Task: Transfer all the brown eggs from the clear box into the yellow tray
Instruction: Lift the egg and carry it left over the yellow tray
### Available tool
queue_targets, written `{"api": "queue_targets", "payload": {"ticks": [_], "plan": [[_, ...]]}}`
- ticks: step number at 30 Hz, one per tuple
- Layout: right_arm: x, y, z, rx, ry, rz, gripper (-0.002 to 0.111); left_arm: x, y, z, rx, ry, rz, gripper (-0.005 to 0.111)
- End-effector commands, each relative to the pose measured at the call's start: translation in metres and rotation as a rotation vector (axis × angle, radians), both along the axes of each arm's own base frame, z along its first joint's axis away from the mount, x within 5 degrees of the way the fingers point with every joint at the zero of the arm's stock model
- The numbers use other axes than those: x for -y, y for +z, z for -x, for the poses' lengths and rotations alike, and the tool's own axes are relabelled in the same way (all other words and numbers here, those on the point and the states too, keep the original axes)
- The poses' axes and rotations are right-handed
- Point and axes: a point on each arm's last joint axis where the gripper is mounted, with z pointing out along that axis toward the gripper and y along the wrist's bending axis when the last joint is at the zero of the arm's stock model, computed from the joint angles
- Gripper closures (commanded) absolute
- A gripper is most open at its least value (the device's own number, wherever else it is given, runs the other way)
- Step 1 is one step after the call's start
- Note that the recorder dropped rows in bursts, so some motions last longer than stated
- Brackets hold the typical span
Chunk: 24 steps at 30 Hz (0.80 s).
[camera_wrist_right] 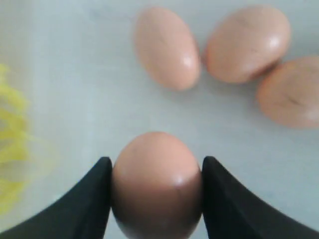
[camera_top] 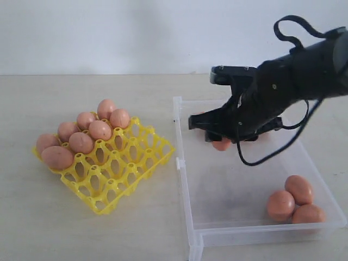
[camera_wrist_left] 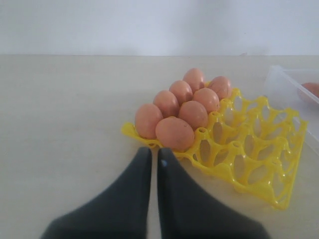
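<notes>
A pale tabletop [camera_top: 81, 228] runs to a blank white wall. The right gripper [camera_wrist_right: 155, 167] grips one brown egg [camera_wrist_right: 157, 191] between its black fingers [camera_wrist_right: 84, 199], over the far half of the clear box [camera_top: 228, 190]. The egg looks lifted off the floor, which suggests the carrying step. Three eggs [camera_top: 296, 202] lie touching in the box's near right corner. Left of the box, the yellow tray [camera_top: 130, 174] has eight eggs [camera_top: 81, 136] along its far left side and its other cups free. The left gripper [camera_wrist_left: 154, 154], nearly closed and empty, is held up well back from the tray. The next move likely calls for a level pass over the box wall, then a gentle lowering into a free cup.
</notes>
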Motion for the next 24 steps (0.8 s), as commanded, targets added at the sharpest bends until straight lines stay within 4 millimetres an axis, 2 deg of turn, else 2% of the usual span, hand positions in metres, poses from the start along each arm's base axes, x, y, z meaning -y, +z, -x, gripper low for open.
{"api": "queue_targets", "payload": {"ticks": [1, 4, 6, 10, 16, 20, 24], "plan": [[-0.028, 0.033, 0.043, 0.338, 0.074, -0.200, 0.108, 0.000, 0.000, 0.000, 0.003, -0.005, 0.004, 0.103], [-0.051, 0.046, 0.072, 0.512, 0.175, -0.309, 0.108, 0.000, 0.000, 0.000, 0.003, -0.005, 0.004, 0.103], [-0.066, 0.055, 0.085, 0.626, 0.227, -0.392, 0.108, 0.000, 0.000, 0.000, 0.003, -0.005, 0.004, 0.103], [-0.095, 0.071, 0.097, 0.773, 0.276, -0.577, 0.108, 0.000, 0.000, 0.000, 0.003, -0.005, 0.004, 0.103], [-0.131, 0.064, 0.084, 0.695, 0.276, -0.871, 0.108, 0.000, 0.000, 0.000, 0.003, -0.005, 0.004, 0.103], [-0.163, 0.056, 0.072, 0.655, 0.407, -1.035, 0.108, 0.000, 0.000, 0.000, 0.003, -0.005, 0.004, 0.103], [-0.182, 0.037, 0.056, 0.633, 0.426, -1.035, 0.108, 0.000, 0.000, 0.000, 0.003, -0.005, 0.004, 0.103]]}}
